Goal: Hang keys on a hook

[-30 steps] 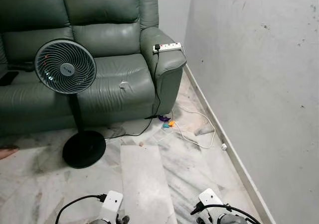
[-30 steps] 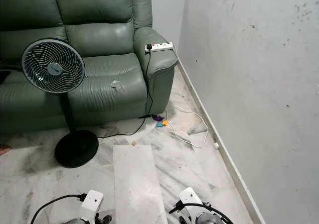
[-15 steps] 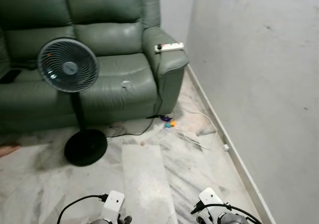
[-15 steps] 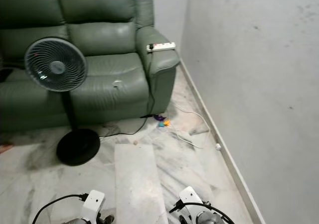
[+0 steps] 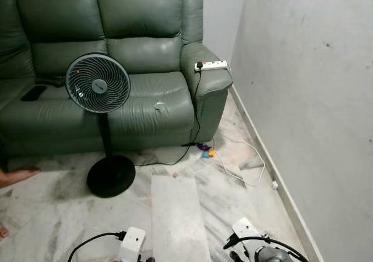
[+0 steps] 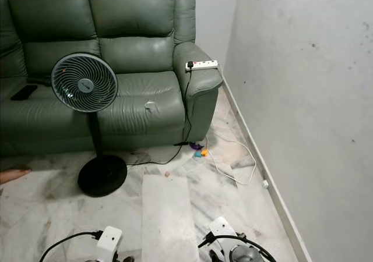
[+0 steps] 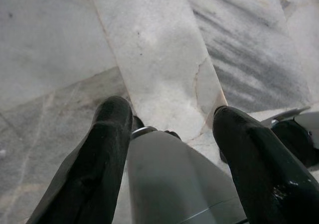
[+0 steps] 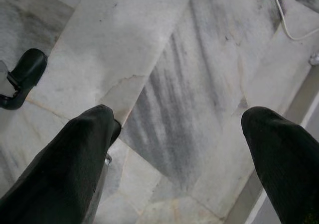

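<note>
Left eye view: small colourful keys point(image 5: 205, 151), probably, lie on the floor point(image 5: 175, 215) mid-frame beside the sofa point(image 5: 116, 87). Left pincer point(image 7: 169, 129) and right pincer point(image 8: 179, 129) hang open, empty. Keys are likely light, jangly; grip the ring.

Head views overlook sofa point(image 5: 116, 70); wrists floorward.

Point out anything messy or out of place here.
A power strip perches on the sofa armrest, its cord dangling to the floor. A loose white cable and small colourful bits lie beside the sofa.
</note>
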Available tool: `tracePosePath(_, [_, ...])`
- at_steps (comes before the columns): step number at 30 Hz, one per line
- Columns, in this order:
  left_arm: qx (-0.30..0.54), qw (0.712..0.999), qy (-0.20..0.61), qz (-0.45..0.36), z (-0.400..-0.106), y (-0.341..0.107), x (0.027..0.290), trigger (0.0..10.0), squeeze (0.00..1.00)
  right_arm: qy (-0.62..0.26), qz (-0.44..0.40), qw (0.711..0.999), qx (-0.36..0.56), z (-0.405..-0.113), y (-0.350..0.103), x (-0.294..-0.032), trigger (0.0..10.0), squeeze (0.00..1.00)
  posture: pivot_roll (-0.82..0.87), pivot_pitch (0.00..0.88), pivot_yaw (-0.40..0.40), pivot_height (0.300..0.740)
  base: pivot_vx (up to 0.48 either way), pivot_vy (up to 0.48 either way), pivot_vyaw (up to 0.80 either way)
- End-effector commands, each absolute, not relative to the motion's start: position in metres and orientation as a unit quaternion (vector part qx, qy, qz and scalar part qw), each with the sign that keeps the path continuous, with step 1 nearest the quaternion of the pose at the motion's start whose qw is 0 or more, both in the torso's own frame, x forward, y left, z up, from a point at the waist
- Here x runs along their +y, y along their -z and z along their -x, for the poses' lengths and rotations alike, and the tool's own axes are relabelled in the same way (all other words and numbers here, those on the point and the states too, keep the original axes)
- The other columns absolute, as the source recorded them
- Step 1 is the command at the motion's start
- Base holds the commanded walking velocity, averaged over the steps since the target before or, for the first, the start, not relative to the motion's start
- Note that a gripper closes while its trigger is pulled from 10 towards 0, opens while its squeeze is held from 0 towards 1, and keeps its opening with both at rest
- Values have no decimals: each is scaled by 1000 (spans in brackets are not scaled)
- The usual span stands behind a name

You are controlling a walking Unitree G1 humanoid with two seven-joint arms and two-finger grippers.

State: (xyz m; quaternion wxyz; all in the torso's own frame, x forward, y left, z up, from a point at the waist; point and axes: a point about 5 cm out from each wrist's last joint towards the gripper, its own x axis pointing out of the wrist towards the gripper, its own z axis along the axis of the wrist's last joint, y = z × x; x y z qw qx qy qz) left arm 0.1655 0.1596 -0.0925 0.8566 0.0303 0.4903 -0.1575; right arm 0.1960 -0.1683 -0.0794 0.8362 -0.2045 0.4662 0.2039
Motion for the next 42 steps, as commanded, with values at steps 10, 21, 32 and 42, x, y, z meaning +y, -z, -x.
tracePosePath(10, [490,857,157,-32,-167,92,161,10000,0,-201,207,837,466,-196,79,-169,10000,0,75,0,-27,740,301,0,0])
tracePosePath(21, [490,857,158,-32,-167,92,161,10000,0,-196,207,833,474,-191,82,-166,10000,0,73,0,-28,740,287,0,-478])
tracePosePath(32, [494,855,155,-36,-165,93,161,10000,0,-193,209,831,478,-188,84,-167,10000,0,75,0,-29,740,0,0,-788])
tracePosePath(42, [498,853,150,-37,-164,94,161,10000,0,-196,210,829,480,-183,86,-166,10000,0,78,0,-31,740,0,0,-788])
